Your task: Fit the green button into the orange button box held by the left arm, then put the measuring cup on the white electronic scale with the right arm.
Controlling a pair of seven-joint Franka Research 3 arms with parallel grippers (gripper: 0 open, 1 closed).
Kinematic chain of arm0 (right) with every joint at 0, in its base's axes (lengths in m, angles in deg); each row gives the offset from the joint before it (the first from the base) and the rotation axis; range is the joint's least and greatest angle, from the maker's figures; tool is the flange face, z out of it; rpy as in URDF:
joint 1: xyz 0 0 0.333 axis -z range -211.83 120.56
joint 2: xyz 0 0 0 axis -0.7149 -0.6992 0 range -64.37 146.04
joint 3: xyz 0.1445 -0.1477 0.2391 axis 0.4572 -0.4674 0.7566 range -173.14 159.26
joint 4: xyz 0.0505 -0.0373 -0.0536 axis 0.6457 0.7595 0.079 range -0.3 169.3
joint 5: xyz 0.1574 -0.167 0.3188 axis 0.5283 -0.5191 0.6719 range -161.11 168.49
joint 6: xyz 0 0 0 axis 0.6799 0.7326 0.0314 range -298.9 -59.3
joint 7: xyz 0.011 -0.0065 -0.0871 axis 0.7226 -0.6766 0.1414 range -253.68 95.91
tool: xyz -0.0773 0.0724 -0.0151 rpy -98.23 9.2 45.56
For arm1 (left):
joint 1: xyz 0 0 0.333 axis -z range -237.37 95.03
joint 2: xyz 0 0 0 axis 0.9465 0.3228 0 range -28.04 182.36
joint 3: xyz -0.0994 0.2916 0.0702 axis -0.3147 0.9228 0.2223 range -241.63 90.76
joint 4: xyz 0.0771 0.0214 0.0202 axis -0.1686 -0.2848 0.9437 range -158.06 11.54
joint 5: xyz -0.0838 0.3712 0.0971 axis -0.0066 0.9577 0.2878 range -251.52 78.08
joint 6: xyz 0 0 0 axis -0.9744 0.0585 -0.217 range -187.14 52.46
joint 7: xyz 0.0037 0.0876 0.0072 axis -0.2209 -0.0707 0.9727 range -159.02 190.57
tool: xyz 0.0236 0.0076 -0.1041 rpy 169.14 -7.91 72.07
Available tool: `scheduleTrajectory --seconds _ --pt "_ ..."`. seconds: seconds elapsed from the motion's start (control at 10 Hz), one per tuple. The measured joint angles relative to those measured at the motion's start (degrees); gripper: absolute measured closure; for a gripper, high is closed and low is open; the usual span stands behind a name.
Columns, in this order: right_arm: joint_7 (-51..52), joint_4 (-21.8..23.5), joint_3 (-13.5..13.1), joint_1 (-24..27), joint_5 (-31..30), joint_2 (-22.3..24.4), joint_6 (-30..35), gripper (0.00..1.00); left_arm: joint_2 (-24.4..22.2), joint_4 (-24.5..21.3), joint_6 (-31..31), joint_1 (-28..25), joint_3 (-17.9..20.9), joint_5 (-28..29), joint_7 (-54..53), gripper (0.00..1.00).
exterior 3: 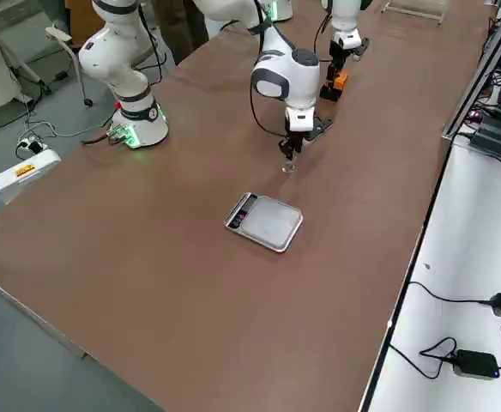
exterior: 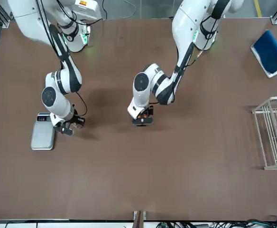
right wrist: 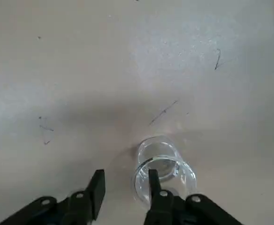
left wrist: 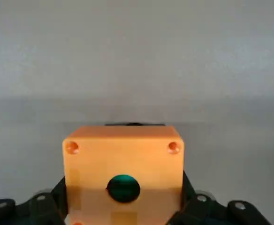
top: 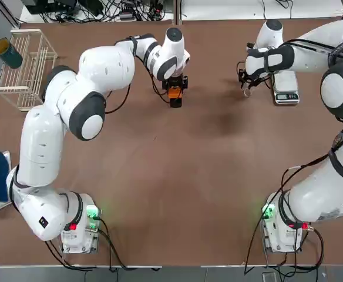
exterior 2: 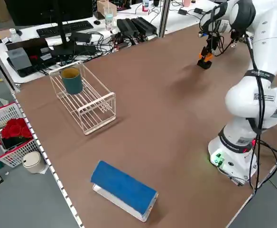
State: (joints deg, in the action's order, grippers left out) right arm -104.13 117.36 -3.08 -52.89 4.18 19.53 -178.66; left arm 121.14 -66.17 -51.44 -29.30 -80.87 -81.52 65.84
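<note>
A robotics lab: two white arms bolted to a broad brown worktop (top: pixel 177 194), green lights on their bases. Beyond its edge, at twelve o'clock in the overhead view, sits a bench (exterior 2: pixel 81 28) crowded with a keyboard (exterior 2: pixel 65 28), power bricks (exterior 2: pixel 138 24) and tangled cables (typical test-rig clutter).

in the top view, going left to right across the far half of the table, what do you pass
wire basket → orange button box in the left gripper → right gripper → white electronic scale
</note>
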Motion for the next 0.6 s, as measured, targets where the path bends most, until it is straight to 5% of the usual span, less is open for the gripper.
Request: scheduleTrajectory --seconds 0.6 --pt "-0.02 0.0 -0.31 0.32 0.0 -0.01 -0.22 0.75 0.0 0.0 -0.13 0.0 -0.02 0.0 1.56 0.14"
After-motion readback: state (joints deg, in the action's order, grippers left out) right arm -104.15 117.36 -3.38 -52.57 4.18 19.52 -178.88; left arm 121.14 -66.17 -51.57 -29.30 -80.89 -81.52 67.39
